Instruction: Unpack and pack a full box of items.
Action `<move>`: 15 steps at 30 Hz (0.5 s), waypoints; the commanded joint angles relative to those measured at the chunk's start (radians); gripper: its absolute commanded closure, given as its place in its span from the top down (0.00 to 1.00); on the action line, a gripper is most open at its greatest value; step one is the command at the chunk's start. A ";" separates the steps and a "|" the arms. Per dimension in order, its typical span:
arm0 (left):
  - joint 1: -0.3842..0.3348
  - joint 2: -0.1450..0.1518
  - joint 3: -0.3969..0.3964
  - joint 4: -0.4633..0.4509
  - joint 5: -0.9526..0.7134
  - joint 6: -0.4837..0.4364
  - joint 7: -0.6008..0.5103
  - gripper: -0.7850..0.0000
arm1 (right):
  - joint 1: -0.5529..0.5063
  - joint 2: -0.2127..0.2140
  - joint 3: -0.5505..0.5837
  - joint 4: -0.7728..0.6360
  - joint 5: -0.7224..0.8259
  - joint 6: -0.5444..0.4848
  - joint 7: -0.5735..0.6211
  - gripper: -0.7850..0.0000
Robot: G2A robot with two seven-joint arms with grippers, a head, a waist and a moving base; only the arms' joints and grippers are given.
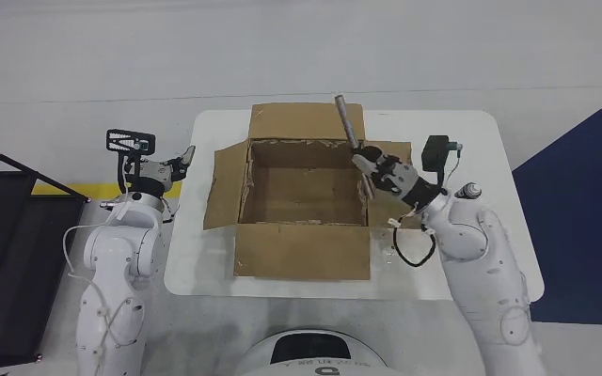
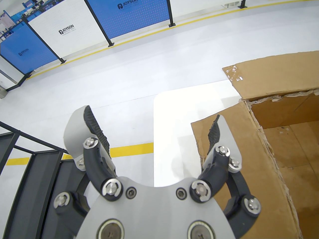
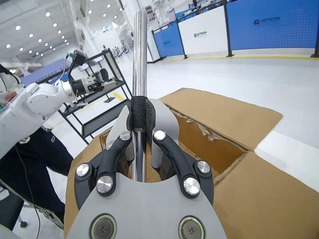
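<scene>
Right gripper (image 3: 140,115) pinches the metal rod (image 3: 139,58) near its middle, above the cardboard box (image 1: 301,252) rim, probably to clear the flaps. Left gripper (image 2: 152,113) hangs spread wide, empty, beside the box.

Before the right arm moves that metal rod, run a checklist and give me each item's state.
1. Grip: right end effector shut on the metal rod, pads on both sides: ok.
2. Opening: cardboard box has all its flaps folded outward: ok.
3. Room inside: bare box floor seen from the top view: ok.
4. Other arm: left end effector is open, holds nothing and sits beside the box's left flap, outside the opening: ok.
5. Rod's lower end against the box wall: hidden behind the end effector: cannot tell.
</scene>
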 commanded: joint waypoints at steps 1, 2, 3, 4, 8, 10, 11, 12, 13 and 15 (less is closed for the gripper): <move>0.000 0.000 0.000 0.000 0.000 0.000 0.000 1.00 | -0.058 0.004 0.042 -0.025 -0.009 0.007 -0.040 0.00; 0.000 0.000 0.000 0.000 0.000 0.000 0.000 1.00 | -0.093 0.005 0.066 -0.041 -0.016 0.013 -0.064 0.00; 0.000 0.000 0.000 0.000 0.000 0.000 0.000 1.00 | -0.127 0.007 0.086 -0.061 -0.024 0.017 -0.085 0.00; 0.000 0.000 0.000 0.000 0.000 0.000 0.000 1.00 | -0.161 0.008 0.106 -0.078 -0.031 0.025 -0.106 0.00; 0.000 0.000 0.000 0.000 0.000 0.000 0.000 1.00 | -0.301 0.008 0.182 -0.158 -0.060 0.097 -0.178 0.00; 0.000 0.000 0.000 0.000 0.000 0.000 0.000 1.00 | -0.368 0.007 0.211 -0.197 -0.071 0.158 -0.198 0.00; 0.000 0.000 0.000 0.000 0.000 0.000 0.000 1.00 | -0.399 0.006 0.223 -0.218 -0.075 0.185 -0.205 0.00; 0.000 0.000 0.000 0.000 0.000 0.000 0.000 1.00 | -0.431 0.004 0.238 -0.233 -0.075 0.217 -0.217 0.00; 0.000 0.000 0.000 0.000 0.000 0.000 0.000 1.00 | -0.461 0.003 0.249 -0.250 -0.075 0.243 -0.226 0.00; 0.000 0.000 0.000 0.000 0.000 0.000 0.000 1.00 | -0.514 -0.001 0.268 -0.267 -0.070 0.303 -0.249 0.00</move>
